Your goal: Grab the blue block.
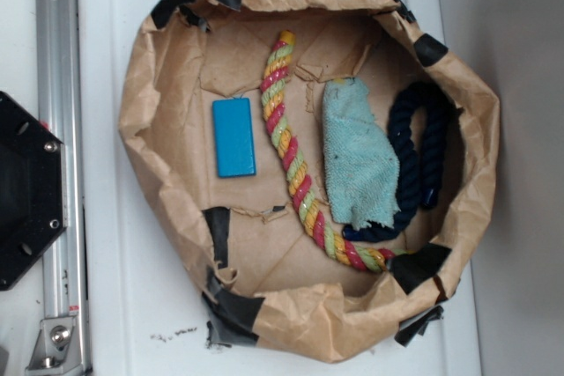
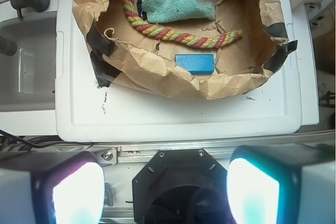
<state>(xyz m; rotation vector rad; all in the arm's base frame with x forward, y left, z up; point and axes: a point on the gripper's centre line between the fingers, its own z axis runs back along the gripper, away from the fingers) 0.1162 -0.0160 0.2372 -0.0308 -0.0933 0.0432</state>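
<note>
The blue block [image 1: 233, 137] lies flat on the brown paper floor of a paper-lined basin [image 1: 141, 112], left of a multicoloured rope [image 1: 291, 156]. In the wrist view the blue block [image 2: 195, 63] sits just behind the crumpled near paper wall [image 2: 157, 74]. My gripper [image 2: 165, 192] is open, its two fingers wide apart at the bottom corners of the wrist view, with nothing between them. It hangs well back from the basin, above the black robot base [image 2: 178, 182]. The gripper does not show in the exterior view.
A pale teal cloth [image 1: 357, 165] and a dark navy rope [image 1: 414, 156] lie right of the multicoloured rope. The basin rests on a white lid [image 2: 157, 114]. A metal rail [image 1: 57, 129] and the black base [image 1: 26, 191] are at the left.
</note>
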